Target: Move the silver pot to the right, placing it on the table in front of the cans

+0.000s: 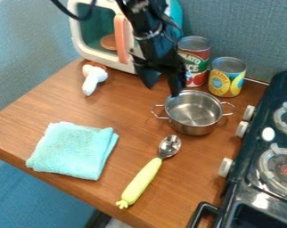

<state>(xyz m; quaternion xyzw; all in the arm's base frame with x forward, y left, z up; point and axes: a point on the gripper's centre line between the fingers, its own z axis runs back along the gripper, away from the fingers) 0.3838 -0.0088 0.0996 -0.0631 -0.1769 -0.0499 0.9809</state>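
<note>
The black gripper (162, 87) is spread, its 2 fingers apart. The metal pot (194, 127) stands upright just below and to the right of it in the view, 2 handles pointing left and right.

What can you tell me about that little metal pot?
The small, round, silver metal pot has shiny walls and a thin loop handle on each side. It looks empty. It stands upright on the brown wooden table, in front of a red can and a yellow-and-blue can. One finger of the open black gripper is at its far-left rim; whether they touch, I can't tell.
</note>
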